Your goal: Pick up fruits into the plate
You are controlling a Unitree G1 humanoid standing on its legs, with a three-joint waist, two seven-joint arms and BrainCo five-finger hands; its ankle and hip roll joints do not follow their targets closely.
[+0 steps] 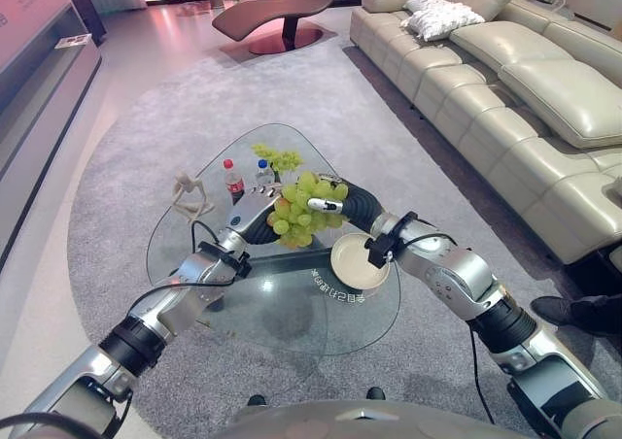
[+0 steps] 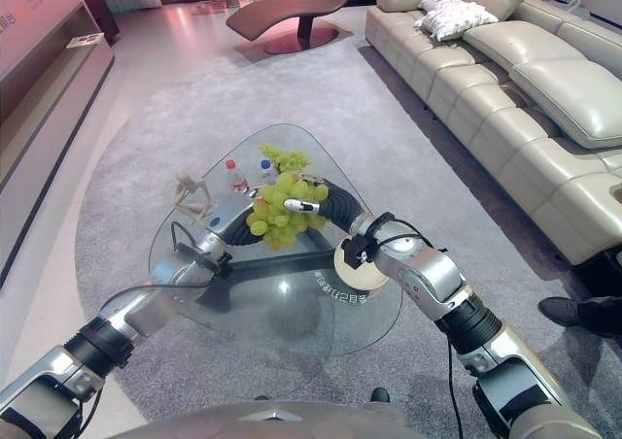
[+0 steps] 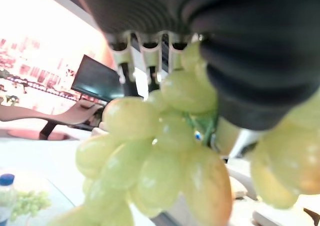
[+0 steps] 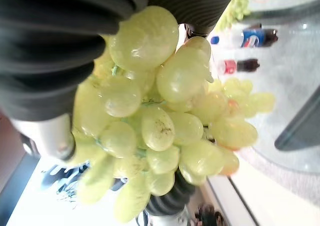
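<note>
Two robot hands lift a bunch of green grapes above a clear glass table.

From left: a small wooden figurine (image 1: 191, 194) and two small bottles (image 1: 247, 178) stand on the rounded table (image 1: 185, 264). The left hand (image 1: 255, 213) and right hand (image 1: 342, 202) meet around the large bunch of pale green grapes (image 1: 305, 209), each curled against it, seemingly sharing the load so no fruit drops. A second, smaller grape bunch (image 1: 278, 157) lies beyond. The round cream plate (image 1: 356, 262) waits just right of and below the raised fruit, still empty.
</note>
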